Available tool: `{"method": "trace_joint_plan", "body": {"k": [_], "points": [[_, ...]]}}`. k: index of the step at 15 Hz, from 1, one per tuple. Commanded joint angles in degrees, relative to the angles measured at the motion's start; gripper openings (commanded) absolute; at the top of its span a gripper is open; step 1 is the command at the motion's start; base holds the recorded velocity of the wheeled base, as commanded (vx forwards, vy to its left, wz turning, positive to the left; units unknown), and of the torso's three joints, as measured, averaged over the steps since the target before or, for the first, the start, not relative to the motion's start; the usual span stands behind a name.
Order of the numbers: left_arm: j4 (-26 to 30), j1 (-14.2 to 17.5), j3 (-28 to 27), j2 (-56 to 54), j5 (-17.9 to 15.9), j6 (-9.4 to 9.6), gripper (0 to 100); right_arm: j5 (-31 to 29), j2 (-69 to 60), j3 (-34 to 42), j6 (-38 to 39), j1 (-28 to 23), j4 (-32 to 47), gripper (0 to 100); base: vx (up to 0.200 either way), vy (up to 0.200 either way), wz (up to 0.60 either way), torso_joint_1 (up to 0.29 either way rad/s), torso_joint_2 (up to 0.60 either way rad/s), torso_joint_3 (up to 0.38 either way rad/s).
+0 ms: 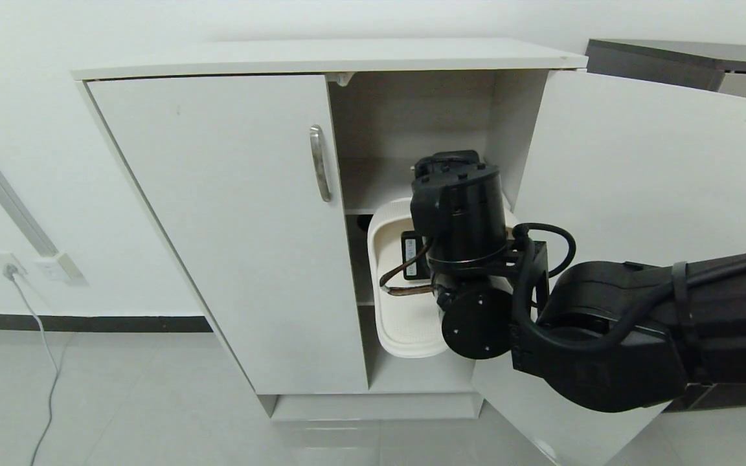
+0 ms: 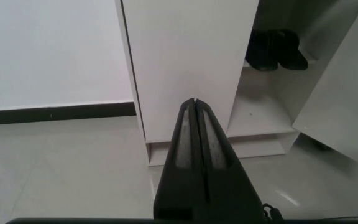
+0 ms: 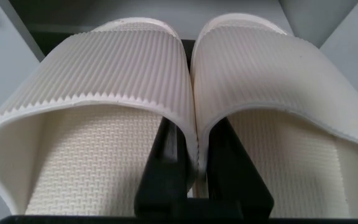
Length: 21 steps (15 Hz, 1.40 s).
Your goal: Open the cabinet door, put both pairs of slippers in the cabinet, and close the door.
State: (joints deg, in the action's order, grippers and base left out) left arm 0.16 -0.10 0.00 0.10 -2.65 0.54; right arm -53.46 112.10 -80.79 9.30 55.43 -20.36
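R gripper (image 3: 194, 158) pinches white slippers (image 3: 123, 68) by inner walls only, so they could catch the shelf (image 1: 373, 188) & slip out. L gripper (image 2: 195, 106) closed, empty.

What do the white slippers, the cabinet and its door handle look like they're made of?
White slippers: probably soft foam or rubber, matte, judging by the ribbed straps and dimpled footbeds.
Cabinet: likely laminated board, with smooth matte white flat panels and square edges.
Handle: looks like brushed metal, grey with a faint sheen.
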Motion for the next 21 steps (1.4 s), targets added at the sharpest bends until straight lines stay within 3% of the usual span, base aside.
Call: {"method": "trace_joint_plan", "body": {"k": [1, 12, 15, 21], "points": [[0.0, 0.0, 0.0, 0.1, 0.0, -0.01, 0, 0.0, -0.4, -0.2, 0.0, 0.1, 0.0, 0, 0.200, 0.000, 0.00, 0.002, 0.00, -0.002], [0.0, 0.0, 0.0, 0.1, 0.0, -0.01, 0, 0.6, 1.1, -0.2, 0.0, -0.1, 0.0, 0, 0.200, 0.000, 0.00, 0.002, 0.00, 0.004], [0.0, 0.0, 0.0, 0.1, 0.0, -0.01, 0, 1.0, 2.9, -1.0, 0.0, -1.4, -1.1, 0, 0.000, 0.000, 0.00, 0.000, 0.00, 0.000], [0.0, 0.0, 0.0, 0.1, 0.1, -0.10, 0, 7.8, 5.1, -5.1, -0.8, -5.1, -0.6, 0, 0.000, 0.000, 0.00, 0.000, 0.00, 0.000]]}}
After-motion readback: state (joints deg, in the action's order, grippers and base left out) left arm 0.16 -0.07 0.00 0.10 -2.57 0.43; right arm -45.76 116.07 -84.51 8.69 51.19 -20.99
